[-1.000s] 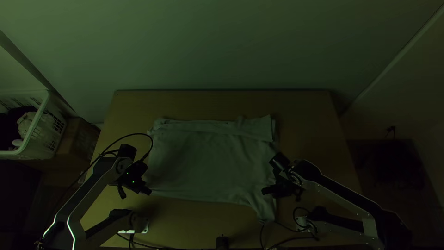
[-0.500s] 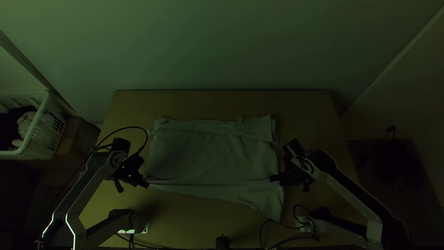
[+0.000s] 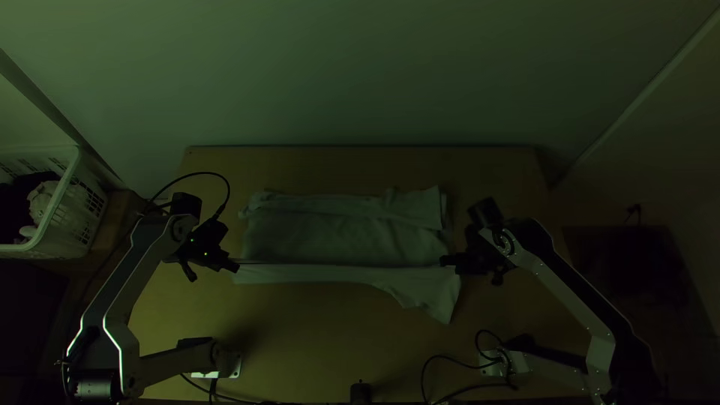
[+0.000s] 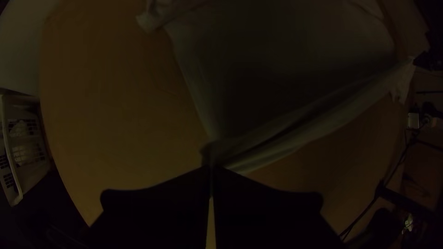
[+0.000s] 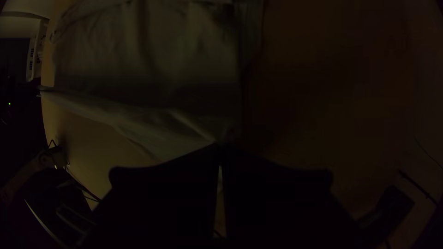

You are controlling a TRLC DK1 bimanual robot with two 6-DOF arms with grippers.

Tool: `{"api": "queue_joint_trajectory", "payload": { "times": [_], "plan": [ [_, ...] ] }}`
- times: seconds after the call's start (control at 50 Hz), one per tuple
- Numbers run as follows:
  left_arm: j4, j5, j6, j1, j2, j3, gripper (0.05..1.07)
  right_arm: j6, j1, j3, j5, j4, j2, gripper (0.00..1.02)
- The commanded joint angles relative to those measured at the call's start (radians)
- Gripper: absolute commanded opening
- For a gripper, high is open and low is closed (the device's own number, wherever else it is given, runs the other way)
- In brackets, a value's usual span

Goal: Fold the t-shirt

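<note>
The pale t-shirt (image 3: 337, 236) lies across the middle of the table, its near edge drawn up and stretched between both grippers. At its near left corner my left gripper (image 3: 235, 266) is shut on the cloth; in the left wrist view, the left gripper (image 4: 212, 167) pinches the t-shirt (image 4: 277, 143) at a corner. My right gripper (image 3: 444, 261) is shut on the cloth at the near right, where a loose flap hangs toward the table's front. In the right wrist view the right gripper (image 5: 220, 146) pinches the t-shirt (image 5: 157, 129).
Bare wooden table (image 3: 315, 337) shows in front of the shirt. A white basket (image 3: 64, 202) with cloth items stands off the table's left side, beside a cardboard box. Cables lie near the table's front edge, by a small black object (image 3: 361, 391).
Both grippers have moved up the picture, away from the front edge, bringing the shirt's near edge with them. The near right flap came up with the right one.
</note>
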Motion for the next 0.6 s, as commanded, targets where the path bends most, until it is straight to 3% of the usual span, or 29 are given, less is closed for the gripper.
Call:
{"api": "queue_joint_trajectory", "payload": {
  "times": [0.0, 0.58],
  "plan": [
    [-0.003, 0.010, -0.002, 0.010, 0.045, 0.061, 0.08, -0.026, -0.027, 0.056, 0.018, 0.001, 0.048, 0.03],
    [0.005, 0.036, -0.067, -0.034, 0.340, 0.437, 0.08, -0.046, -0.085, 0.361, 0.048, 0.084, 0.340, 0.03]
  ]
}}
